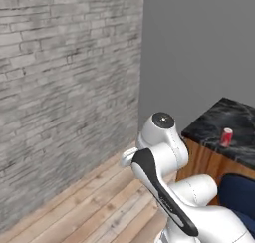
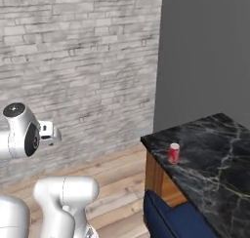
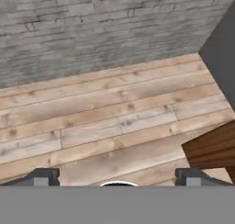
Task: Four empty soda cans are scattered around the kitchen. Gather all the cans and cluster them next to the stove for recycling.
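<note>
One red can (image 1: pixel 226 137) stands upright on the black marbled surface (image 1: pixel 234 118), near its front-left corner and close to the edge that faces the wood floor (image 1: pixel 89 207). In the right base view the same can (image 2: pixel 174 152) sits alone on the surface (image 2: pixel 215 159), set a little in from the corner, silver top up. The surface rests on a brown wood cabinet (image 2: pixel 155 176), and a dark blue object (image 2: pixel 171 220), perhaps a seat, lies low beside that cabinet; its shape is hard to make out. Behind, a pale brick wall (image 2: pixel 78 61) meets a plain grey wall (image 2: pixel 205 51) at a corner. The arm (image 1: pixel 164 157) is folded low over the floor, well apart from the can. The fingers (image 3: pixel 117 178) stand spread wide with nothing between them, one tip (image 3: pixel 43 177) at the left and the other at the right of the hand view, pointing down at bare floor planks (image 3: pixel 110 113). A brown cabinet corner (image 3: pixel 213 147) shows at the right of that view.
</note>
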You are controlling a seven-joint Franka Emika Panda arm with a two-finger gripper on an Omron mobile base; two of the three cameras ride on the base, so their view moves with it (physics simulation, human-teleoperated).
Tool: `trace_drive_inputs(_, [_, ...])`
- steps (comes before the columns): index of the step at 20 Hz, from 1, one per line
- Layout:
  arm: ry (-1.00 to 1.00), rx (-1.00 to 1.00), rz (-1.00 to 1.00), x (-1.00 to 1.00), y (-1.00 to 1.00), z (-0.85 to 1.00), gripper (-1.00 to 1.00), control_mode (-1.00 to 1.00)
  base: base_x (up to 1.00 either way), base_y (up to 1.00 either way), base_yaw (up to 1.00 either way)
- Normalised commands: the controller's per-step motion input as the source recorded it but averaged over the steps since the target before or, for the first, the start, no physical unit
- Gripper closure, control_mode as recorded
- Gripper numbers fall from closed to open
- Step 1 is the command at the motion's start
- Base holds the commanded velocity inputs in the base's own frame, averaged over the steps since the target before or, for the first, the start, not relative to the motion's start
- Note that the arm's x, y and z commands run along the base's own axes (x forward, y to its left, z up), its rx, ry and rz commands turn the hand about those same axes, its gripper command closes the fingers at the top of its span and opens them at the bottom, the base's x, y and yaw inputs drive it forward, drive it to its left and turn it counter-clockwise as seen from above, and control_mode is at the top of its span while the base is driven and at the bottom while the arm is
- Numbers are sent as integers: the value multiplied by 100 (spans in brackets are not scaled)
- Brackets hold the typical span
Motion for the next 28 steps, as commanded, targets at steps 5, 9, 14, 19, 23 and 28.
trace_drive_inputs(5, [0,0,0,0,0,0,-100,100,42,23,-60])
trace_drive_inputs(9, [0,0,0,0,0,0,-100,100,43,24,-58])
trace_drive_inputs(14, [0,0,0,0,0,0,-100,100,46,25,-55])
trace_drive_inputs(19, [0,0,0,0,0,0,-100,100,49,27,-50])
trace_drive_inputs(23, [0,0,0,0,0,0,-100,100,51,28,-47])
trace_drive_inputs(28, [0,0,0,0,0,0,-100,100,47,28,-41])
